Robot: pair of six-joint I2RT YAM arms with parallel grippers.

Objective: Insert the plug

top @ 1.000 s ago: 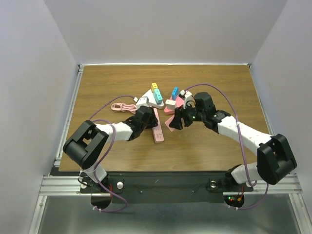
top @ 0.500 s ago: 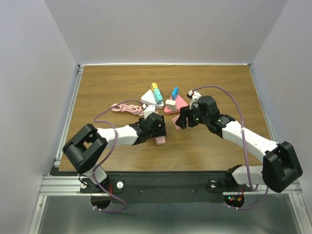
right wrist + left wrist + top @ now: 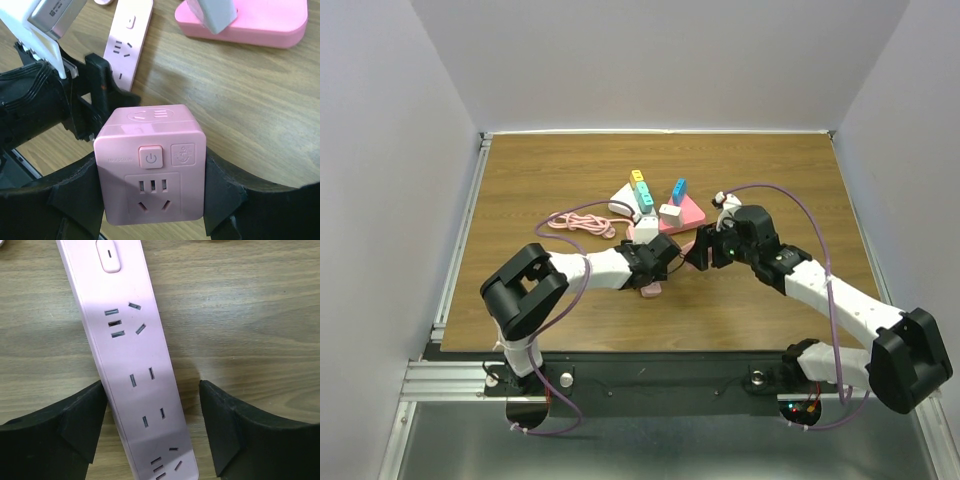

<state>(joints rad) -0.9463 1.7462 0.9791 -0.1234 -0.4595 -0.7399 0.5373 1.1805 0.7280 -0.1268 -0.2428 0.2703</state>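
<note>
Two jaws of the right gripper (image 3: 152, 170) clamp the pink cube plug (image 3: 150, 132) by its sides, over the wooden table (image 3: 240, 100). The left gripper (image 3: 150, 390) has its jaws apart, straddling the pink power strip (image 3: 131, 355), which lies flat near the cube.

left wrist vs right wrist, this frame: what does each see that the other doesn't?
Left wrist only: the strip's long run of sockets, passing between the fingers of the open left pincer.

Right wrist only: the pink cube adapter clamped in the right pincer, a pink triangular base with a white block on it, and the black end of the left arm seen from outside.

Both: the pink power strip with its switch, lying on the wooden table.
</note>
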